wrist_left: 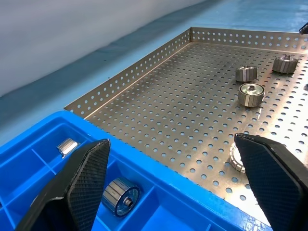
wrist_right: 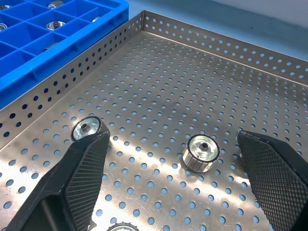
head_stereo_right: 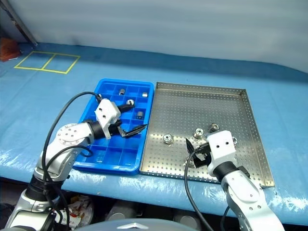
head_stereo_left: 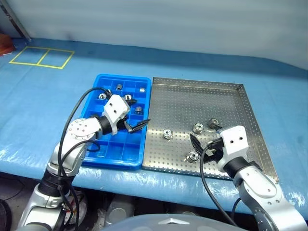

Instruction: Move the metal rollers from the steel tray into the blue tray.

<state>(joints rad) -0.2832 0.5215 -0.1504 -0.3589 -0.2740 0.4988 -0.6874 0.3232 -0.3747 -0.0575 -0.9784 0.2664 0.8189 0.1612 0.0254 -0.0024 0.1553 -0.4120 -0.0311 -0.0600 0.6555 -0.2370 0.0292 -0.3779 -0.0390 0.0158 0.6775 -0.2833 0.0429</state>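
The blue-covered table [head_stereo_left: 38, 110] carries the square perforated steel tray [head_stereo_left: 202, 98] — five small shiny metal rollers [head_stereo_left: 167, 134] lie loose in its near half. Beside it, the blue compartmented plastic tray [head_stereo_left: 120, 151] holds others. The right tool [wrist_right: 180, 183], fingers wide and empty, hovers nearest them — one roller upright just ahead; the left tool [head_stereo_left: 137, 126] gapes over the blue tray's edge.

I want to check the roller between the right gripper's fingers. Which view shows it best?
The right wrist view: the roller stands close and unobstructed, its dark centre hole visible. In both eye views it looks small on the steel tray; the left wrist view shows it from afar.
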